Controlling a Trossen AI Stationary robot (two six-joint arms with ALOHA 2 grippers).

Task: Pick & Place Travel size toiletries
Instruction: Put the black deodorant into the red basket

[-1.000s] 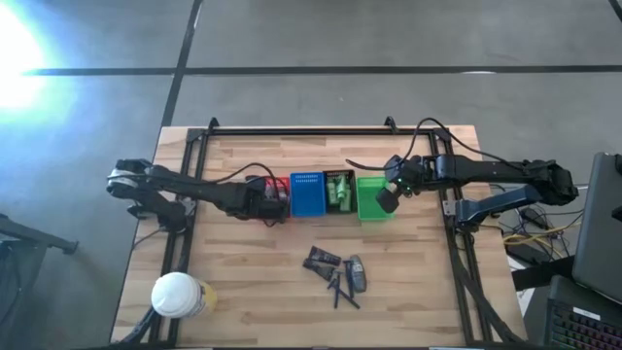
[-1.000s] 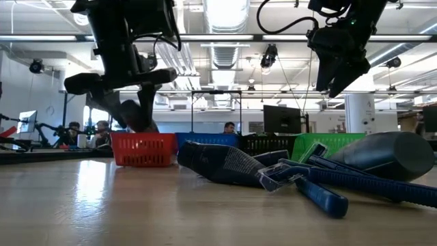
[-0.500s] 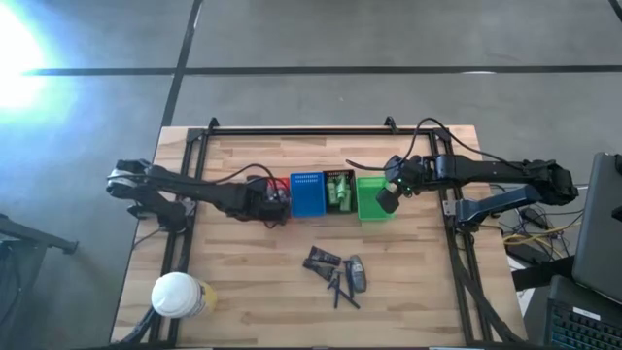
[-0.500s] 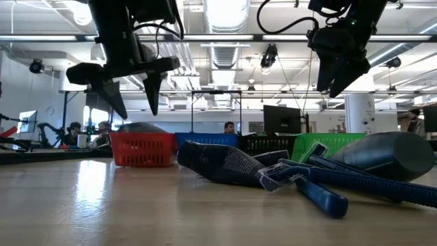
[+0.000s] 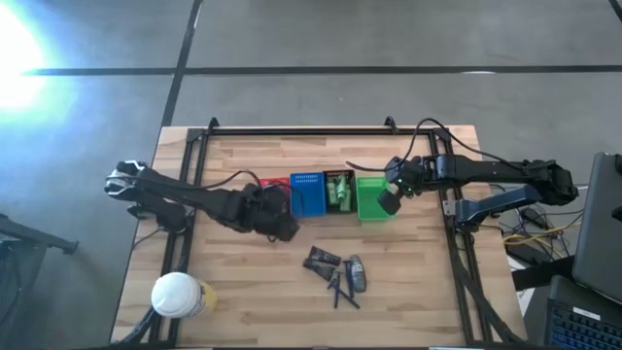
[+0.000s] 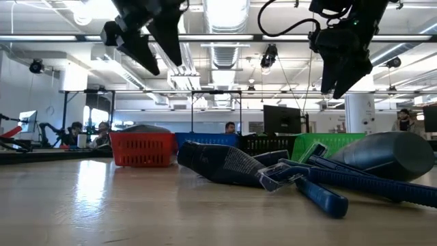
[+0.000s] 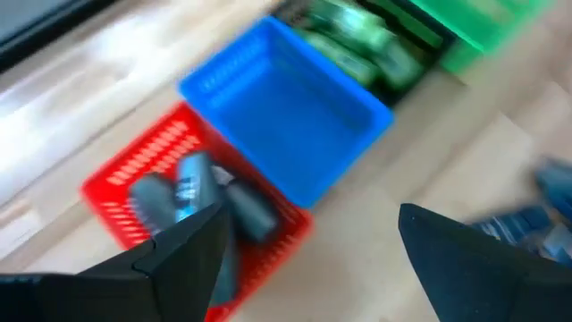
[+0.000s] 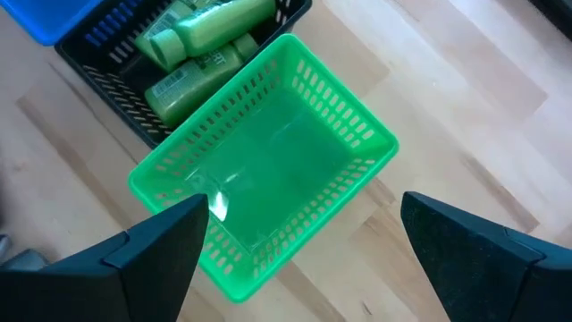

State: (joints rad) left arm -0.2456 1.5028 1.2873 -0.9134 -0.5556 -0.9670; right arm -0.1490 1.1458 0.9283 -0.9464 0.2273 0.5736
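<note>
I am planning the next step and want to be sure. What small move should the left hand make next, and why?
Probably it should move toward the pile on the table and come down over one item. The left hand is open and empty, beside the red basket, which holds grey tubes. Several toiletries lie unsorted in that pile. The right hand waits open over the green basket.

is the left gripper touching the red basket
Apart. The low view shows the left gripper open, well above the red basket, with clear space between them.
</note>
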